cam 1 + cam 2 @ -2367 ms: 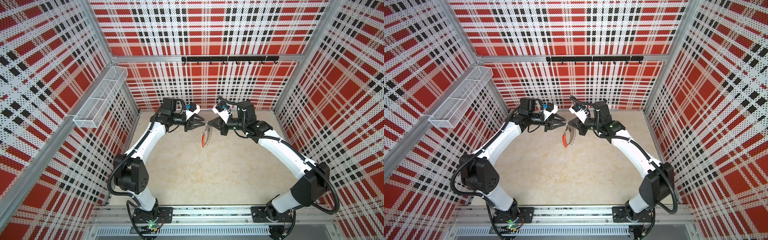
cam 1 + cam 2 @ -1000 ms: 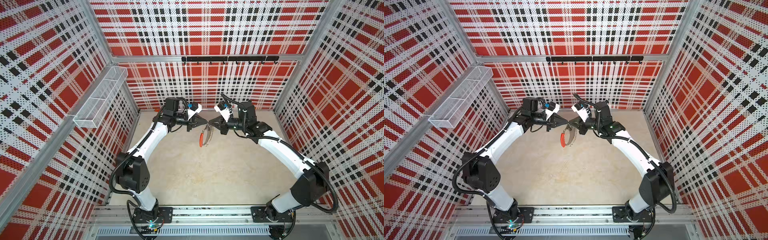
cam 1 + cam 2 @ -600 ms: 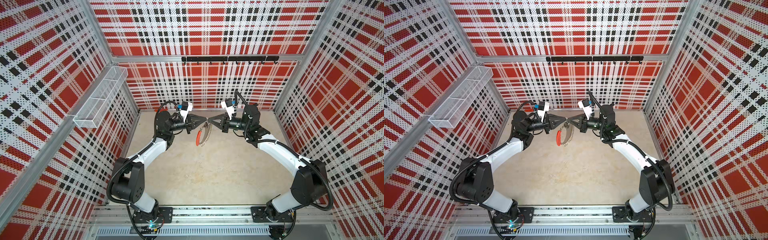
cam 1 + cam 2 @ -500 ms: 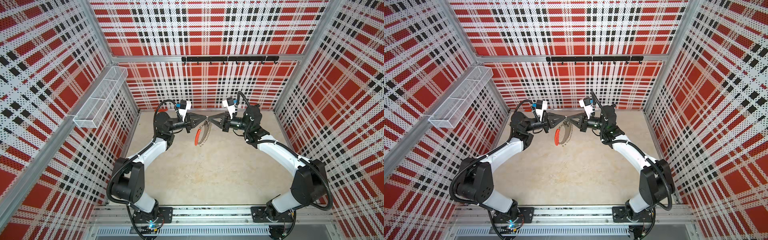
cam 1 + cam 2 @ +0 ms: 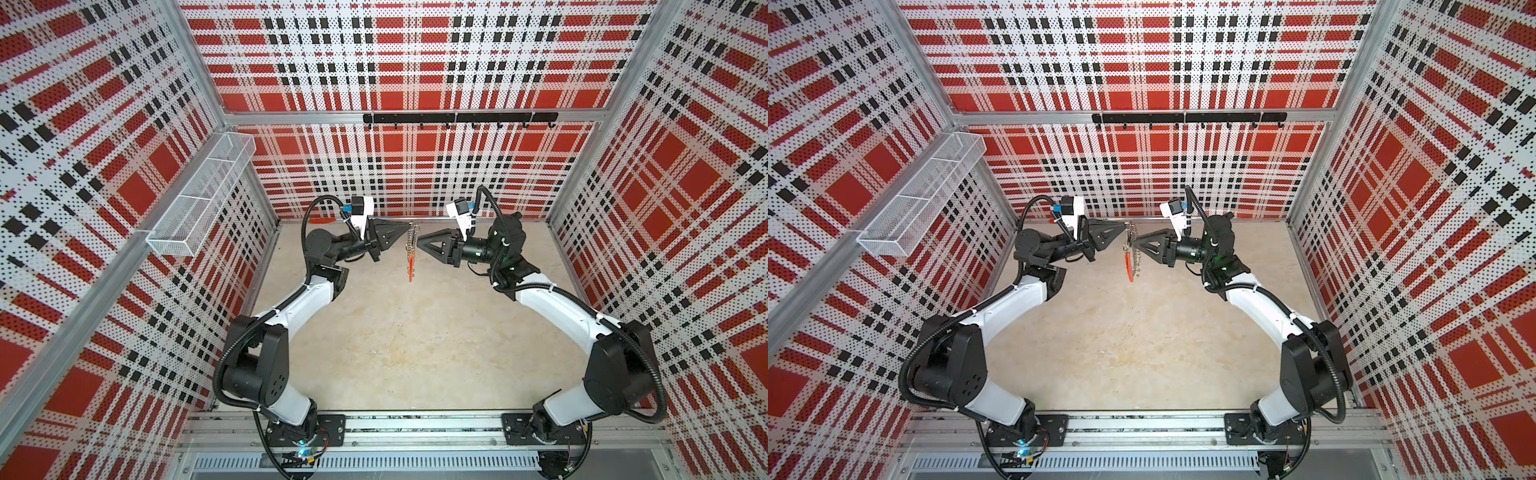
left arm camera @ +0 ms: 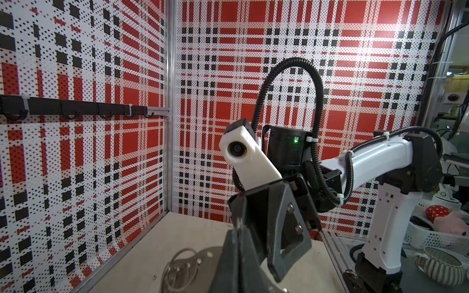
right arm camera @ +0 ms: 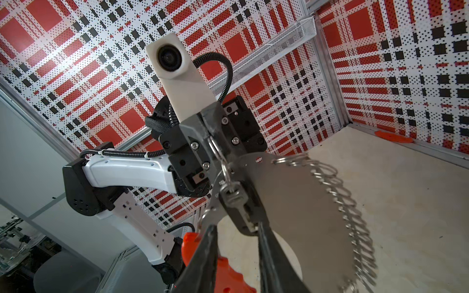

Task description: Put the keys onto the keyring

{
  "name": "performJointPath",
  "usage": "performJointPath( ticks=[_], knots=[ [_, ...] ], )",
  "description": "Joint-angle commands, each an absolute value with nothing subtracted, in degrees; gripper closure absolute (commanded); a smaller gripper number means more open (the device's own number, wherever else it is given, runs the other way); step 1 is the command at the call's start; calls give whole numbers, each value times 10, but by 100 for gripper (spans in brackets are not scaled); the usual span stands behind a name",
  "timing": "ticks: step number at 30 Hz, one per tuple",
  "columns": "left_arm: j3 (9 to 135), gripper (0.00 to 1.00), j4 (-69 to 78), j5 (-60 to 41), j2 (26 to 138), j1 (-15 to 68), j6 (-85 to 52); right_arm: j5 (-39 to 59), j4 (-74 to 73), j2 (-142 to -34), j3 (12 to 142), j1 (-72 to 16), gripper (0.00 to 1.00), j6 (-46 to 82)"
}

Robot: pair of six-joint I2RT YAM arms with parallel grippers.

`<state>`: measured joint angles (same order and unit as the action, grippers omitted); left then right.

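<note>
Two arms face each other above the surface (image 5: 395,340), forearms raised and wrists levelled so that their tips nearly meet. The left pincer (image 5: 406,227) is clamped on the top of the keyring (image 5: 411,259), which hangs edge-on and clear of the surface, probably so that its small rings are open to the opposite side. The right pincer (image 5: 420,245) stands just beside it, jaws narrowly parted and gripping nothing. The key (image 7: 233,194) dangles, apparently threaded, from a small ring near the keyring's top, with its blade tip between those parted jaws.

Bright, even light with soft shadows; edges bend, and close parts blur in wrist views.
</note>
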<state>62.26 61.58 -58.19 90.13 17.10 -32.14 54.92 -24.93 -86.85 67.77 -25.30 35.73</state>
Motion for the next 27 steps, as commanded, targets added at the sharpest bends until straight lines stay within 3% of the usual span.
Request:
performJointPath(
  ticks=[1, 12, 15, 23, 27],
  knots=[
    [624, 100, 646, -576, 902, 175, -329, 543, -230, -848, 704, -247, 63, 331],
    [629, 100, 647, -581, 907, 183, -334, 562, -243, -871, 744, -243, 58, 349],
    [632, 100, 647, -582, 909, 184, -336, 567, -248, -878, 747, -244, 65, 354],
    [636, 100, 650, -580, 915, 189, -334, 572, -265, -882, 749, -243, 99, 368],
    [620, 100, 722, -572, 914, 191, -353, 579, -284, -886, 744, -243, 100, 388]
  ],
)
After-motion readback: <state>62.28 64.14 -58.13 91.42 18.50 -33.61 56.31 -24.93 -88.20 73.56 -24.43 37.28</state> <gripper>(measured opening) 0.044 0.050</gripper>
